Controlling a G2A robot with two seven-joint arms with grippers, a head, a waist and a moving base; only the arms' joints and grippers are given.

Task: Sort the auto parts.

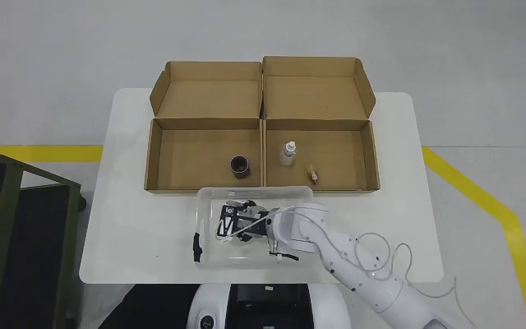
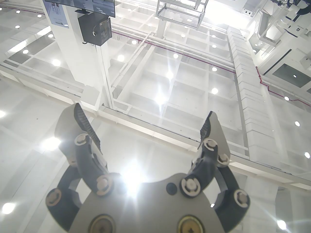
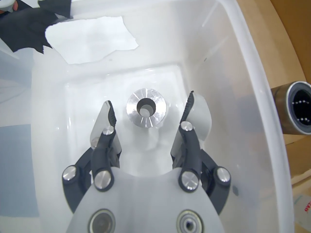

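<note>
1. The silver metal part (image 3: 146, 111), a flared ring with a bore through its middle, lies on the floor of the clear bin (image 3: 245, 32), close to one end wall.
2. The right hand (image 3: 150, 101) is down inside the bin, partly open and closing. One finger stands on each side of the part, neither appears to touch it, and it holds nothing.
3. The step in hand looks like the pick of this part, with the grip not yet made. The move probably calls for an even close on the flared rim, which may slip on smooth metal, then a lift straight up to clear the bin wall.
4. The bin stands on the white worktop (image 1: 123, 164), just in front of two open cardboard boxes. The left box (image 1: 189, 160) holds a brown cylinder (image 1: 240, 166). The right box (image 1: 345, 156) holds a white bottle (image 1: 288, 152) and a small brass piece (image 1: 312, 173). I cannot tell which box this part belongs in.
5. The left hand (image 2: 144, 111) is released and wide open. It holds nothing and points up at the ceiling.
</note>
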